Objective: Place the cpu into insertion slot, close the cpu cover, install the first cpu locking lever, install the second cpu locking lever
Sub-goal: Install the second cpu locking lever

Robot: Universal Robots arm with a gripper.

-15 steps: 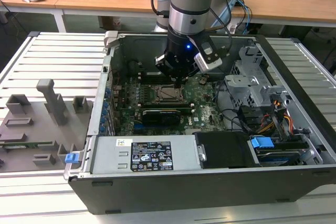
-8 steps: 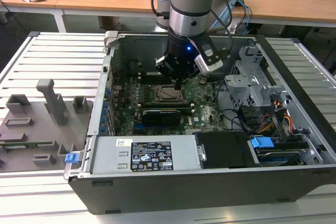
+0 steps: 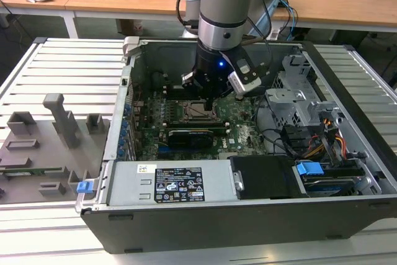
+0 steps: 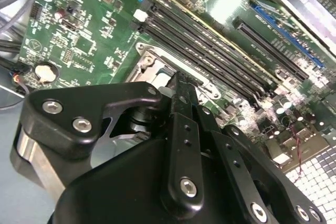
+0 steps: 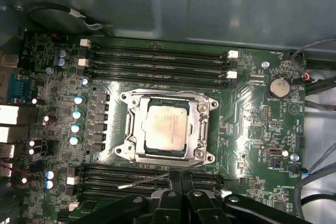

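Note:
The cpu point(image 5: 165, 124), a pale square chip, lies in the insertion slot point(image 5: 122, 151) on the green motherboard. The silver cpu cover point(image 5: 196, 125) lies flat around it, framing the chip. A thin silver locking lever point(image 5: 142, 183) sticks out at a slant along the socket's edge nearest my fingers, its end raised off the board. My gripper point(image 5: 177, 178) is shut, its black fingertips right at this lever's inner end. In the second wrist view the gripper point(image 4: 181, 80) hangs just over the socket's corner point(image 4: 149, 59). The exterior view has the gripper point(image 3: 208, 100) low over the socket point(image 3: 197, 112).
The board sits inside an open computer case point(image 3: 124, 122). Black memory slots point(image 5: 157, 59) run on both sides of the socket. A drive cage point(image 3: 298, 100) and cables point(image 3: 335, 144) stand to the exterior view's right. A grey fixture tray point(image 3: 43, 147) lies outside the case.

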